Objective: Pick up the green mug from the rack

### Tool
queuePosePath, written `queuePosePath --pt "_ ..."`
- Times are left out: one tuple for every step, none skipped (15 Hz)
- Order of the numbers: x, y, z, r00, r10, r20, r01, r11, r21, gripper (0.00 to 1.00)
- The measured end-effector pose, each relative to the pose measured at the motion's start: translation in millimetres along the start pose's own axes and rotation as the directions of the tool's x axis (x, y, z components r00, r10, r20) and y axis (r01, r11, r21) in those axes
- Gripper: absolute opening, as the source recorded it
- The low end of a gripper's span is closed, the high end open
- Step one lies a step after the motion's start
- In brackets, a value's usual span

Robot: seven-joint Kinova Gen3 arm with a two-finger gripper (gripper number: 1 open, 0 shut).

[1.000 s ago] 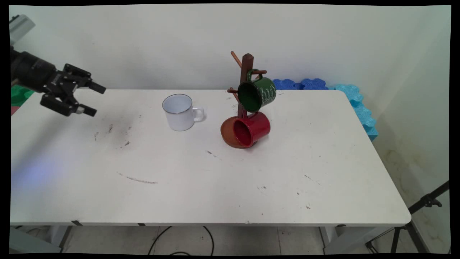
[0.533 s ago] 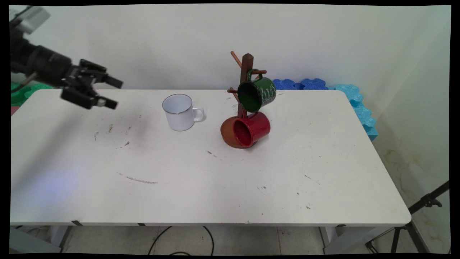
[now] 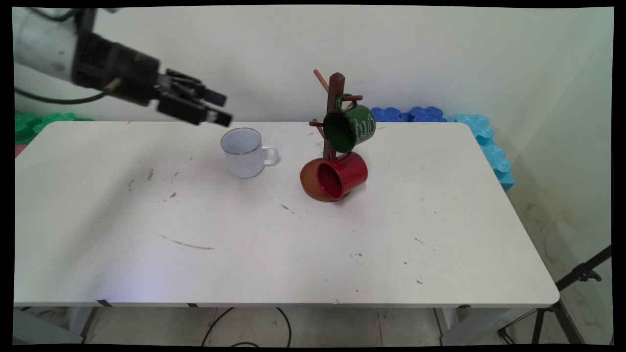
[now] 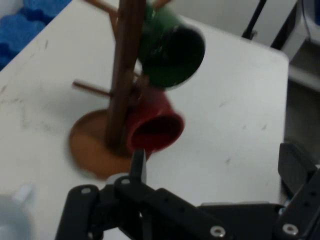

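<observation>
Two black fingers of the gripper (image 3: 219,108) stand parted in the main view, with a clear gap between them and nothing held; it hangs in the upper left of the frame, above the far edge of the white table (image 3: 293,254) and touching nothing. Nearest to it is the white mug (image 3: 243,152), upright just below and to the right of the fingertips, its handle turned toward the right of the frame. In the hand view only a pale corner of that mug (image 4: 12,215) shows at the lower left, too blurred to say more.

Right of centre stands the wooden mug tree (image 3: 334,105) on its round brown base. A green mug (image 3: 350,128) hangs from an upper peg, mouth facing the camera, and a red mug (image 3: 342,175) lies tilted on its side low against the post, probably on a lower peg. The hand view looks toward the same tree (image 4: 125,75), with the green mug (image 4: 172,52) above the red mug (image 4: 152,127).

Scuffs and dark marks dot the tabletop. Behind it a pale wall, blue foam pieces (image 3: 440,117) at the far right edge, green foam pieces (image 3: 34,122) at the far left, and a black tripod leg (image 3: 577,278) at lower right.
</observation>
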Motion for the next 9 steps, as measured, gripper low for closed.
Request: queuePosePath --pt "6.8 8.4 11.7 1.000 -0.029 -0.007 0.029 1.000 -0.010 1.00" --pt "12.3 15.1 21.5 0.998 -0.053 -0.015 0.053 0.998 -0.020 1.00" --pt "18.2 22.7 32.6 0.997 -0.079 -0.023 0.078 0.996 -0.032 1.00" --pt "23.7 29.7 43.9 0.994 -0.103 -0.032 0.101 0.994 -0.046 1.00" --pt "27.9 35.0 53.5 0.992 -0.121 -0.039 0.119 0.991 -0.055 1.00" --pt "32.1 40.6 64.1 0.989 -0.141 -0.047 0.138 0.988 -0.065 1.00" --pt "35.6 45.0 75.0 0.986 -0.159 -0.055 0.155 0.985 -0.072 1.00" --pt "37.9 47.9 84.0 0.983 -0.172 -0.061 0.168 0.983 -0.075 1.00" --pt "39.7 50.5 94.2 0.980 -0.186 -0.068 0.181 0.980 -0.077 1.00"
